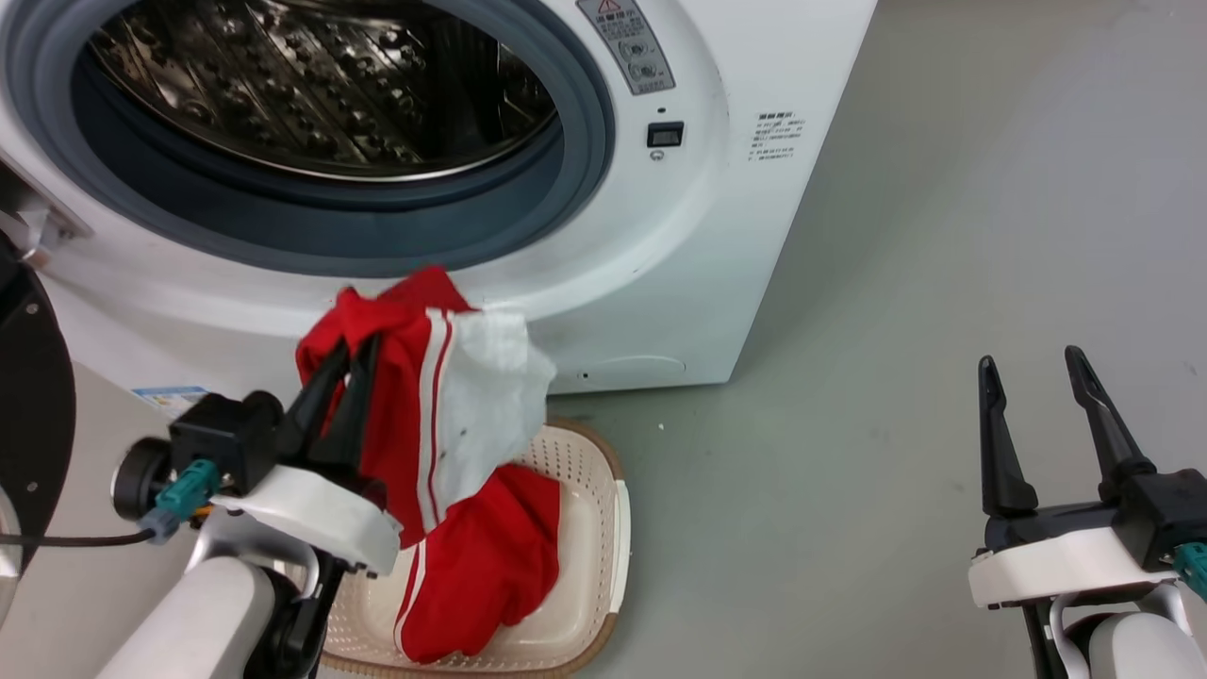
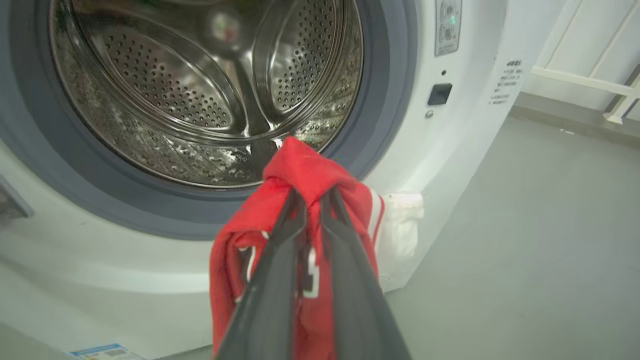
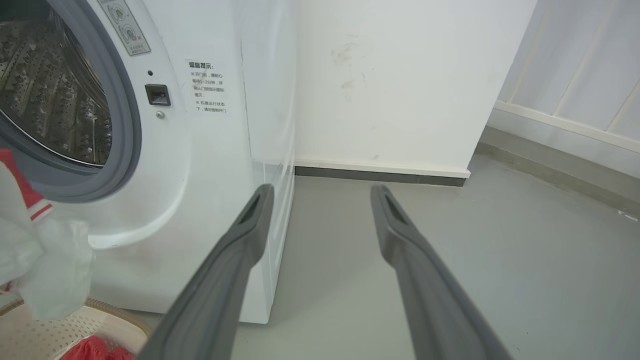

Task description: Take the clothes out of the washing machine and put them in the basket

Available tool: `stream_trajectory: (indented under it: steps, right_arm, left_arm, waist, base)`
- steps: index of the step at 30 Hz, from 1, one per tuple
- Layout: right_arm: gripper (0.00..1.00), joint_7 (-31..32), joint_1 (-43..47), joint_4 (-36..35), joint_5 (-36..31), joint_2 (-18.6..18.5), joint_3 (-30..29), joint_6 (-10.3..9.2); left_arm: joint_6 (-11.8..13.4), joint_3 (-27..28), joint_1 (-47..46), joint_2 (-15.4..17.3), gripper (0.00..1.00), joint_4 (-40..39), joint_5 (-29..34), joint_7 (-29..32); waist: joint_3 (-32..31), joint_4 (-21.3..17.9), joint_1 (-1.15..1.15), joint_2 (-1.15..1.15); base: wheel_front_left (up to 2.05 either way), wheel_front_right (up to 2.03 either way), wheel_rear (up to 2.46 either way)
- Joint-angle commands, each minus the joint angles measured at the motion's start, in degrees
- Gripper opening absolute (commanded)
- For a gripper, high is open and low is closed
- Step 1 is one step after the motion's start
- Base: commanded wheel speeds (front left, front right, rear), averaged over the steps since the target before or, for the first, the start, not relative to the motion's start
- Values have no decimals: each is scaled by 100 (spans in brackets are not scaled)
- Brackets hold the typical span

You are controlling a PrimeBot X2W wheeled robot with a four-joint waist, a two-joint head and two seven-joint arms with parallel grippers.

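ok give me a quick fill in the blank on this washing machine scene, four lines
1. The left tool is ___ on the clothes.
2. The right tool is ___ and holds nothing.
3. The clothes hang above the basket, which stands on the floor in ___ of the washing machine.
4. The part of the steel drum in view looks ___ of clothes.

Missing words: shut; open; front; empty
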Motion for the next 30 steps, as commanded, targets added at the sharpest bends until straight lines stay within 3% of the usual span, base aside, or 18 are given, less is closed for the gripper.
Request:
stream_trajectory:
  steps: [1, 9, 21, 30]
  right_arm:
    - [100, -11, -73, -22, -14, 7, 17, -6]
    - [100, -11, -260, -118, -104, 7, -3, -6]
    - [100, -12, -562, -345, -96, 8, -31, -6]
    - [100, -12, -696, -521, -73, 9, 102, -7]
  left_arm:
    - [-41, -28, 55, -36, 0, 135, 2, -16]
    - [-320, -158, -249, -294, 0, 1837, -197, -12]
    - [-963, -412, -1357, -787, 0, 4681, -195, -84]
    - [-1195, -275, -2250, -1006, 0, 6200, -347, -215]
  waist:
    - [116, -21, 1, 0]
    - [735, -223, 1, 0]
    - [1847, -559, 1, 0]
    - [2541, -742, 1, 0]
  base:
    - [0, 0, 0]
    - [0, 0, 0]
    - [0, 0, 0]
    - [0, 0, 0]
